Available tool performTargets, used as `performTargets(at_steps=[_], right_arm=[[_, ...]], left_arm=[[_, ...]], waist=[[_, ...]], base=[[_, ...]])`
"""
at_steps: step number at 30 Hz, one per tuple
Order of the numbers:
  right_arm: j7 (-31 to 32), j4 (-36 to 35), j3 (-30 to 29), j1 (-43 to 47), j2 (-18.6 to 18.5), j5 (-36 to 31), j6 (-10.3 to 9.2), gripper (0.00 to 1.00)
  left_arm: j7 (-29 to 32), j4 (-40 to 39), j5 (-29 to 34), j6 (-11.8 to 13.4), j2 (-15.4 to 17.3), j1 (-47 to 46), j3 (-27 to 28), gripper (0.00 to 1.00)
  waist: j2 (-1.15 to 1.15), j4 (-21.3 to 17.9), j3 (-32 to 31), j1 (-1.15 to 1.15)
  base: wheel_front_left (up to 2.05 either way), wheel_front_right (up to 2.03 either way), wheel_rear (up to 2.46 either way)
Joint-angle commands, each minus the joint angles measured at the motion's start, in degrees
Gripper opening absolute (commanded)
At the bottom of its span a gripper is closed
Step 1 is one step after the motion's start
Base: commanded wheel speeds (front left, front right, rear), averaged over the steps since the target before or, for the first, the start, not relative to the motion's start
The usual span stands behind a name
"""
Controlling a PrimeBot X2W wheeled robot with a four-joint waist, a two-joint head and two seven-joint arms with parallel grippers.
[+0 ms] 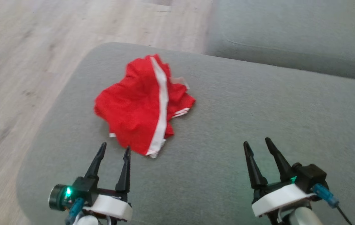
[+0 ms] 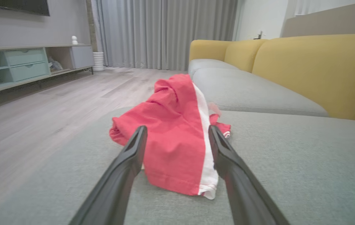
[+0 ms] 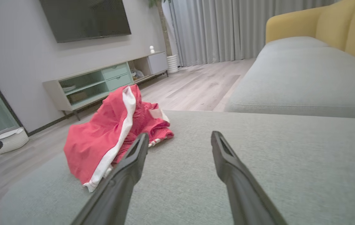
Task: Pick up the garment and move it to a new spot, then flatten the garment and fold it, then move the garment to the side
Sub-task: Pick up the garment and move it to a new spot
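Left hand (image 1: 115, 146): low over the near left part of the grey seat cushion (image 1: 227, 125), fingers pointing away toward the far side.
Left hand state: fingers spread wide apart, holding nothing; tips just beside the near hem of the garment (image 1: 140, 106), contact not clear.
Right hand (image 1: 256, 141): low over the near right part of the cushion, fingers angled slightly left and away.
Right hand state: fingers wide apart, empty, well apart from the garment.
Garment: red with a white stripe and white trim, crumpled in a heap on the left part of the cushion, far of the left hand.
Cushion: grey fabric, rounded corner at the far left.
Beyond: a second grey seat (image 1: 289, 37) at the far right, with a yellow backrest (image 2: 314, 72) behind it.
Room: pale wooden floor (image 1: 24, 62) to the left, grey curtains (image 2: 165, 31) at the far end, a low cabinet (image 3: 102, 81) under a wall television (image 3: 85, 17).
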Motion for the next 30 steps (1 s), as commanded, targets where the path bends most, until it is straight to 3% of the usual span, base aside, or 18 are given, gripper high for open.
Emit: performTargets(at_steps=[1,8,15,22,30], right_arm=[[-0.6,-1.4,2.0,-0.3,-0.4,0.3,-0.04,1.0],[-0.6,-1.5,3.5,-0.1,-0.4,1.0,-0.04,1.0],[-0.6,-1.5,4.3,-0.3,-0.4,1.6,-0.04,1.0],[-0.6,-2.6,5.5,-3.0,-0.4,0.8,-0.04,1.0],[-0.6,-2.9,5.3,-6.3,-0.4,-1.7,-0.04,1.0]], left_arm=[[-0.5,-1.8,0.6,-0.1,0.1,-1.6,2.3,1.0],[-0.5,-2.1,1.4,-0.4,0.2,-0.9,2.8,1.0],[-0.5,-2.4,1.8,-0.6,0.1,-0.8,3.1,1.0],[0.0,-0.3,3.8,-2.7,3.1,-7.8,1.7,1.0],[7.7,9.3,1.2,-5.3,9.5,-29.2,-2.0,1.0]], waist=[[0.0,3.3,-0.8,0.0],[0.0,7.1,-1.2,0.0],[0.0,7.6,-0.1,0.0],[0.0,3.4,5.7,0.0],[0.0,-2.2,13.8,0.0]], base=[[0.0,0.0,0.0],[0.0,0.0,0.0],[0.0,0.0,0.0],[0.0,0.0,0.0],[0.0,0.0,0.0]])
